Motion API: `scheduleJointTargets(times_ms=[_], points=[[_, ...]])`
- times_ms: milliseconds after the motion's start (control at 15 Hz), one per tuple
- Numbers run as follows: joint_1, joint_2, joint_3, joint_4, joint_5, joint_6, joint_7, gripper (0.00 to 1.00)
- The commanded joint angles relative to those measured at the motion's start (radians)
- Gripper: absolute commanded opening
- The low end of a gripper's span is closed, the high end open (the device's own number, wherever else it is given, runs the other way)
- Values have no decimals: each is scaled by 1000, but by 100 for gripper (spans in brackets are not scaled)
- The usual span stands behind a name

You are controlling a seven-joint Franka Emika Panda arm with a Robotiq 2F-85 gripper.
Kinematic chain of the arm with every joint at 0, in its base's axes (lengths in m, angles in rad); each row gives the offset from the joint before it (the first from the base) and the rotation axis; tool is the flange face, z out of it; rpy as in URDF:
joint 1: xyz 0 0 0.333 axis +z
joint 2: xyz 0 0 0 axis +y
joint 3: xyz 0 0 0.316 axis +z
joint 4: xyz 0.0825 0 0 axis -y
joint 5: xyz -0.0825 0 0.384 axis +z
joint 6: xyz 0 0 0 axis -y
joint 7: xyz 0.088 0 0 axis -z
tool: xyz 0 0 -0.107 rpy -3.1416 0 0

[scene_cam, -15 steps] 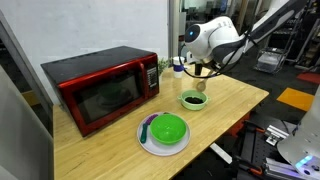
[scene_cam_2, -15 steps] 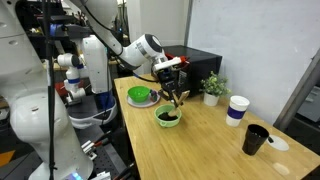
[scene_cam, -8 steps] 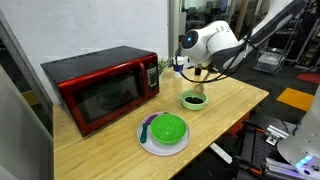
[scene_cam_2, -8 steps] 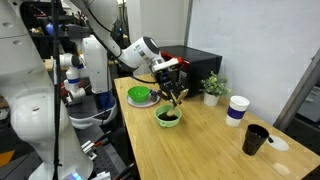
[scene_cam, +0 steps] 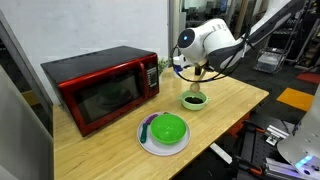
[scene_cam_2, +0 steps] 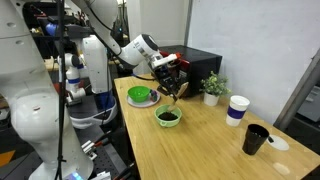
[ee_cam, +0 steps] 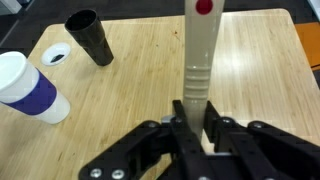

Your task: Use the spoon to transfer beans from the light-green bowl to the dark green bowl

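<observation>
Now the spoon (ee_cam: pixel 198 50) is held clenched in the pincer (ee_cam: pixel 193 110), its long axis pointed down over the light-green bowl (scene_cam: pixel 183 99) of beans (scene_cam: pixel 193 98), with the dark green bowl (scene_cam: pixel 168 128) set aside toward the microwave (scene_cam: pixel 100 85).
</observation>
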Motion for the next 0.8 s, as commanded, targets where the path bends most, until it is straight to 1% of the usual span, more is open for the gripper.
scheduleJointTargets(times_ms=[0, 267, 333, 400, 467, 533, 733], points=[[23, -5, 24, 27, -31, -46, -5, 6], [38, -17, 40, 30, -91, -99, 2, 6], [34, -44, 35, 22, -102, -106, -24, 6], [25, -84, 25, 12, -105, -103, -77, 6], [8, -149, 3, 3, -101, -83, -175, 6], [2, -177, -12, 10, -96, -80, -242, 6], [-4, -240, -57, 36, -96, -86, -374, 6]])
